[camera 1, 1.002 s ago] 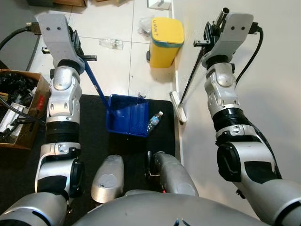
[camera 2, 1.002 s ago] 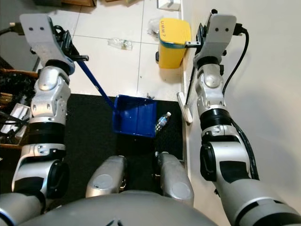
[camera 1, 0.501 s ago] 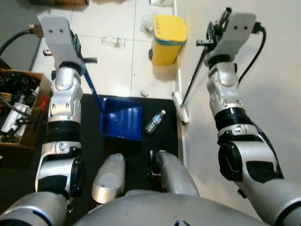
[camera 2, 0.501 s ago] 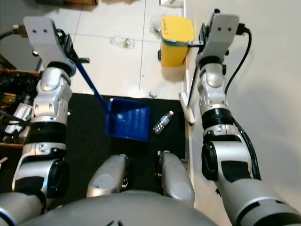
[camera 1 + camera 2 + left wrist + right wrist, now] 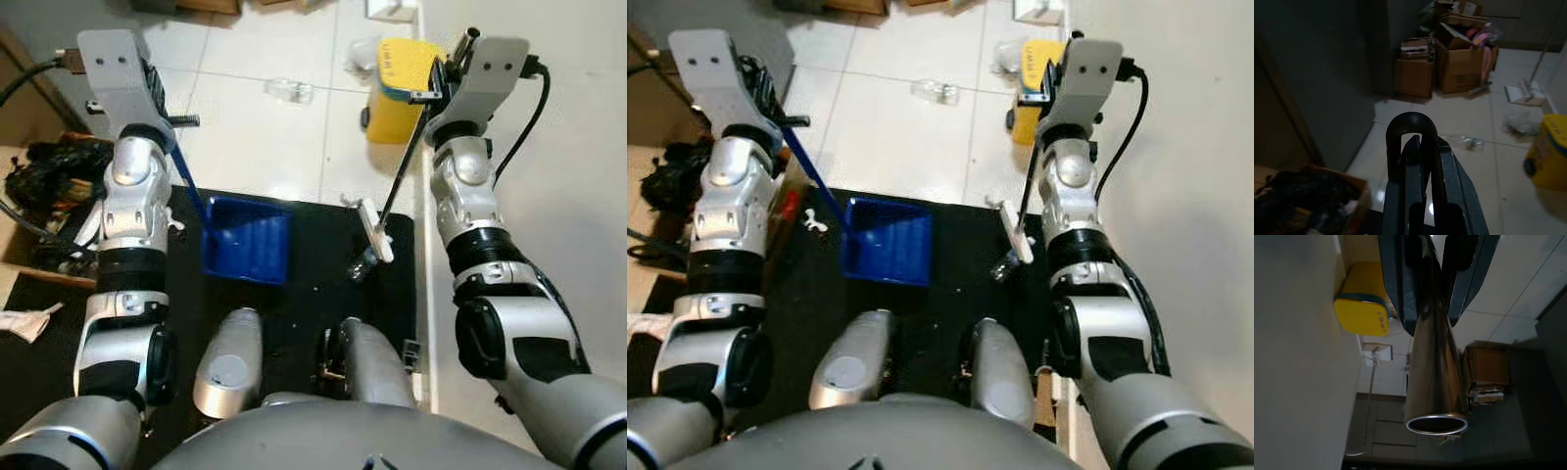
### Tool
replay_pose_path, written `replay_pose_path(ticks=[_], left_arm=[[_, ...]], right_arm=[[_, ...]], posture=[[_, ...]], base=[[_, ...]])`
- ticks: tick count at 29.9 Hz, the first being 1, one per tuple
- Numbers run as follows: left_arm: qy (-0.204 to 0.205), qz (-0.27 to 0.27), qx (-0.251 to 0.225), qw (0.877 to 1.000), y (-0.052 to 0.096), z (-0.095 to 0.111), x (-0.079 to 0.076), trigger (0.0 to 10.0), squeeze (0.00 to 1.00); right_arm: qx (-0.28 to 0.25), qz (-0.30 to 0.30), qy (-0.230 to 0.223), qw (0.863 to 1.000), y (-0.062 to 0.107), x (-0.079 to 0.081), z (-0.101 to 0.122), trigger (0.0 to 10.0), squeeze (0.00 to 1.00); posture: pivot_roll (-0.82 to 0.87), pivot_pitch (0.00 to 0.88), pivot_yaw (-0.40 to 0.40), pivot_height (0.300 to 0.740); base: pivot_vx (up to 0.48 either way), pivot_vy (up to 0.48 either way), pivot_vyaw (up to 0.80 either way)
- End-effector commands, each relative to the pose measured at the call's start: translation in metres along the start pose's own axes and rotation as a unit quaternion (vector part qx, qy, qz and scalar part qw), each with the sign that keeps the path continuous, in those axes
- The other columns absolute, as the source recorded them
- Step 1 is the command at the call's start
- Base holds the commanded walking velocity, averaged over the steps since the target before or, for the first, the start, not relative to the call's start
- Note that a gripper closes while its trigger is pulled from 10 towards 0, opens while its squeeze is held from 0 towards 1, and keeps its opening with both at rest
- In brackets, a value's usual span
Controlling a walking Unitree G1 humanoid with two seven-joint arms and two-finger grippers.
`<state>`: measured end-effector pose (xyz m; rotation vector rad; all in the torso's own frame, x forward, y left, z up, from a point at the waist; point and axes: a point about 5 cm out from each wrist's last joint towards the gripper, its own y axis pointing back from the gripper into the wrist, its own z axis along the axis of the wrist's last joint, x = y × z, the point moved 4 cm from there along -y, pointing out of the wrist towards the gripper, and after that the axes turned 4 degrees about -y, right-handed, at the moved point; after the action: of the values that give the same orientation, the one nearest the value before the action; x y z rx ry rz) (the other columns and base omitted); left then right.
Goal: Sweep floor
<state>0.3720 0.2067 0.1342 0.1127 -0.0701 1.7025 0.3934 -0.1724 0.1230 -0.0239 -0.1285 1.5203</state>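
Observation:
My left gripper is shut on the long blue handle of a blue dustpan, which rests on the black mat in front of my legs. The left wrist view shows its fingers clamped around the handle's dark looped end. My right gripper is shut on the thin metal pole of a broom. The broom's white head sits low over the mat's right part, against a small clear bottle. In the right wrist view the silver pole runs out between the fingers.
A yellow bin stands by the white wall on the right. A crushed clear bottle lies on the tiles beyond the mat. A box of dark clutter is at the left. Cardboard boxes stand farther off.
The dustpan has slid left, away from the small bottle. The broom head has swung from the wall onto the mat, reaching the bottle. The camera view has shifted too.

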Motion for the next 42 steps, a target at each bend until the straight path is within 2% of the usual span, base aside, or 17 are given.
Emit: replay_pose_path(ticks=[1,19,42], left_arm=[[-0.004,0.001,-0.015,1.000,-0.0026,0.0084,0.0025,10.0,0.00],[-0.020,0.000,-0.003,1.000,-0.0048,0.0048,-0.0005,10.0,0.00],[-0.017,0.000,-0.001,1.000,-0.0054,0.0040,-0.0023,10.0,0.00]], right_arm=[[-0.017,0.002,0.000,1.000,-0.0036,0.0027,0.0095,10.0,0.00],[-0.007,-0.012,0.006,1.000,-0.0028,-0.0027,0.0052,10.0,0.00],[-0.005,-0.017,0.003,1.000,-0.0025,-0.0045,0.0044,10.0,0.00]], posture=[[0.28,0.004,-0.061,0.740],[0.27,0.011,-0.057,0.740],[0.27,0.013,-0.057,0.740]], base=[[0.000,0.255,0.00],[0.000,0.000,-0.02],[0.000,0.000,-0.79]])
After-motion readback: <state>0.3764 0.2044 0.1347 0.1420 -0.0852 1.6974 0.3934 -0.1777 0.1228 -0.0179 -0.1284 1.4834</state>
